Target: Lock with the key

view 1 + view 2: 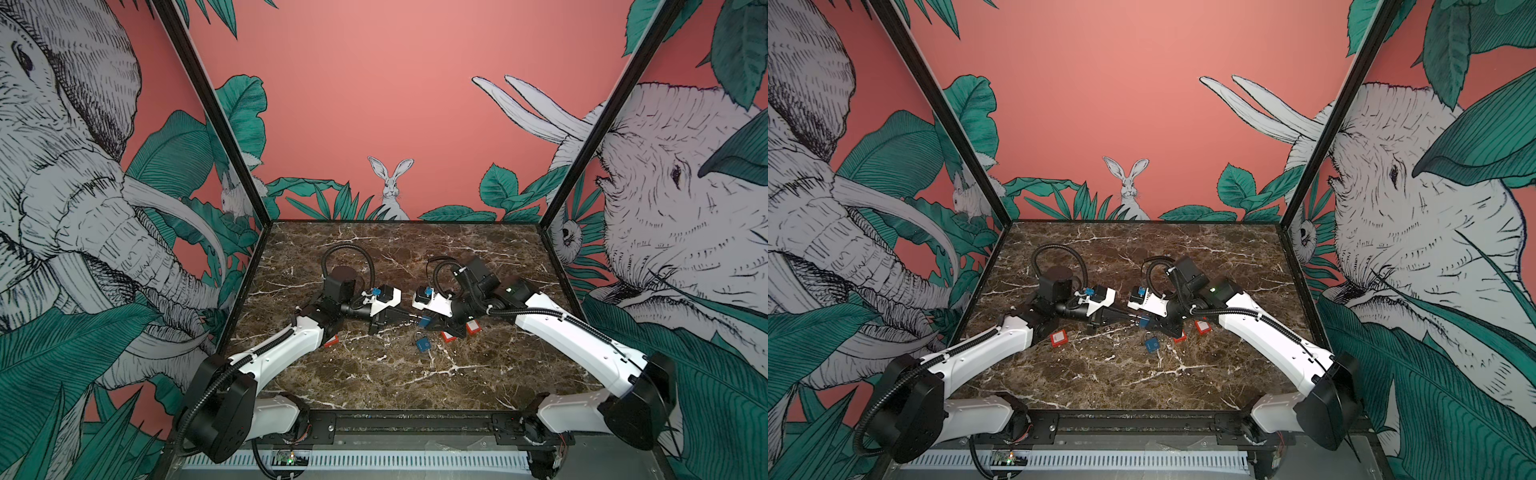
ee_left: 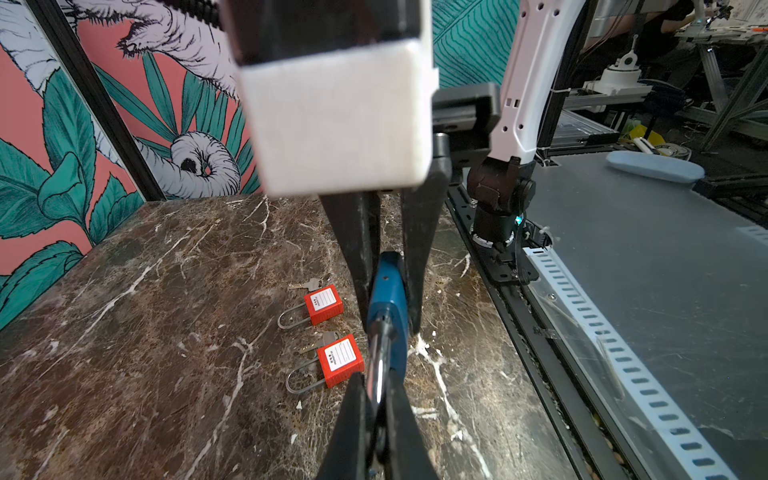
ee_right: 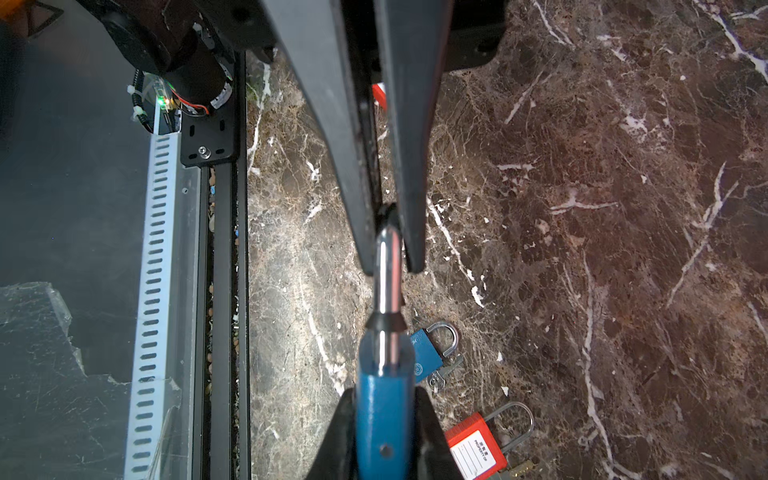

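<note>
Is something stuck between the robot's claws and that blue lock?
No, nothing visible. The left gripper is shut on the steel shackle of the blue padlock, and the right gripper clamps its body.

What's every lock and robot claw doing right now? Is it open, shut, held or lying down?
left gripper: shut on the shackle of the held blue padlock.
right gripper: shut on that padlock's body.
held blue padlock: lifted between them; locked or not, cannot tell.
loose blue padlock: lying flat, looks closed.
two red padlocks: lying flat, keys at their ends.
third red padlock: lying flat; open or closed, cannot tell.
</note>
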`<action>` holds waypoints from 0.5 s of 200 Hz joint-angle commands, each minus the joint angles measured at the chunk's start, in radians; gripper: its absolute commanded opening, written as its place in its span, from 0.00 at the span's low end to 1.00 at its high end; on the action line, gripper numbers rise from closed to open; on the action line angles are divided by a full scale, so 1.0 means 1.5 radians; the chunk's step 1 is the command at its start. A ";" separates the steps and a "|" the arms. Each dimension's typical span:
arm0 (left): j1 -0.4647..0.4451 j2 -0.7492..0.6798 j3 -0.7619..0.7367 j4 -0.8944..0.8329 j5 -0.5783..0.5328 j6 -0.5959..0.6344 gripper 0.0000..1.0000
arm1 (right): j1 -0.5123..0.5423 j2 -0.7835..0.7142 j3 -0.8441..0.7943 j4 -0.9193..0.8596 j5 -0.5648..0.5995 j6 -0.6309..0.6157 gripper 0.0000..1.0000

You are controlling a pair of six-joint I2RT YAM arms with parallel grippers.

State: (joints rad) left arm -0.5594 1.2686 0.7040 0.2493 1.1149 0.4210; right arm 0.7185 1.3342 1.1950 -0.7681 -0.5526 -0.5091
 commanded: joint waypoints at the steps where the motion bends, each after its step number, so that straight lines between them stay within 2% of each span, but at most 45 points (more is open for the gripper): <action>1: -0.024 -0.003 -0.004 0.052 0.022 0.005 0.00 | 0.014 -0.023 0.007 0.137 -0.110 0.012 0.00; 54: -0.023 -0.039 0.011 -0.059 -0.001 0.122 0.00 | 0.012 0.001 0.032 0.044 -0.114 -0.011 0.00; 100: -0.027 -0.046 0.002 -0.038 -0.002 0.113 0.00 | 0.009 -0.005 0.025 0.068 -0.116 -0.007 0.00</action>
State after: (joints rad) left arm -0.5713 1.2217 0.7040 0.1711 1.1019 0.5621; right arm 0.7177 1.3304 1.1919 -0.7940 -0.6136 -0.5068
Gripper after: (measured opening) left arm 0.084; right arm 0.166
